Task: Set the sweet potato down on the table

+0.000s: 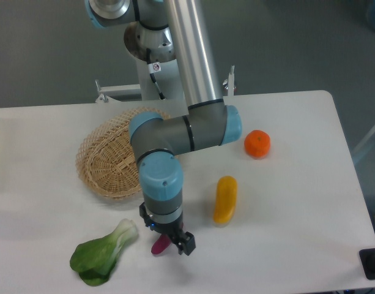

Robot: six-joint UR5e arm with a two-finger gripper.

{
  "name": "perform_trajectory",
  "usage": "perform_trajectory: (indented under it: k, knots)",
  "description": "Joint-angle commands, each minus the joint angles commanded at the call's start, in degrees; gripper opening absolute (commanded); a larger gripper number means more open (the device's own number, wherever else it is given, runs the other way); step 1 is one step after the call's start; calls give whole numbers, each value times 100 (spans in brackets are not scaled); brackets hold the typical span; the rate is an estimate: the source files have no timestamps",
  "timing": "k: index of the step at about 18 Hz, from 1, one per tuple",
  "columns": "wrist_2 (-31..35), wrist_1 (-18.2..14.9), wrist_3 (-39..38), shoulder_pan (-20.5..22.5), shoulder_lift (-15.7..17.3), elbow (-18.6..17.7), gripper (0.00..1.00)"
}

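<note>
White matte table against grey floor; wicker basket at ten o'clock of gripper. Sweet potato lying on tabletop, just at eight o'clock of the gripper. Jaw state: cannot tell.

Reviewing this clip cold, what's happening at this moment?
The UR5e arm reaches down to the front of the table, its gripper at the sweet potato, which lies low against the tabletop between the bok choy and the yellow vegetable. The wrist hides whether the fingers grip it. The wicker basket and an orange sit farther back.
</note>
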Motion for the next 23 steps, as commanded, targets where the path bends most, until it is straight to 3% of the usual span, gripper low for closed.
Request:
perform_trajectory:
  k: [8,15,23]
  knots:
    - [9,-149,1160,852,229,0,100]
    - [9,-1151,2258,1521,211,518,100]
    - [0,-1160,3244,2145,150,659,100]
